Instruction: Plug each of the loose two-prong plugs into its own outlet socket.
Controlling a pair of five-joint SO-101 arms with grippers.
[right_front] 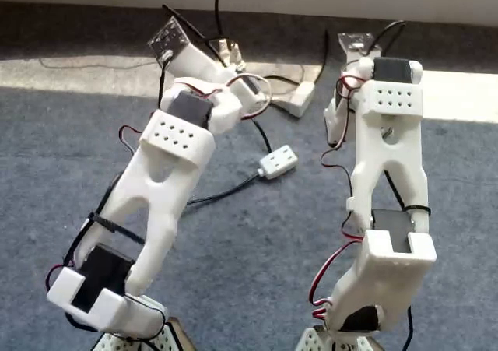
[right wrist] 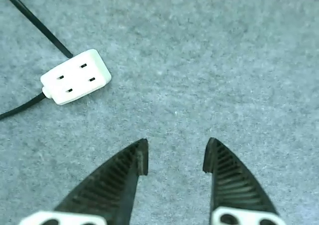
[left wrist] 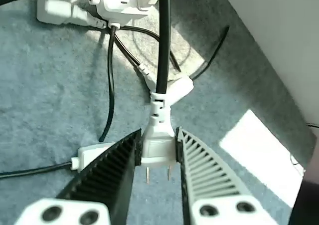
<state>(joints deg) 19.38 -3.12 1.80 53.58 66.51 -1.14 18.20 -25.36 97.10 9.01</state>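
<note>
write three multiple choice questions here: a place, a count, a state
1. Where does the small white plastic socket block lie? A on the grey carpet B in a gripper C on a shelf
2. How many metal prongs show on the white plastic plug in the left gripper? A one B two C three
3. The right gripper is A open and empty B shut on a plug C shut on a cord
1 A, it lies flat on carpet; 2 B, two prongs stick out; 3 A, carpet shows in its gap.
</note>
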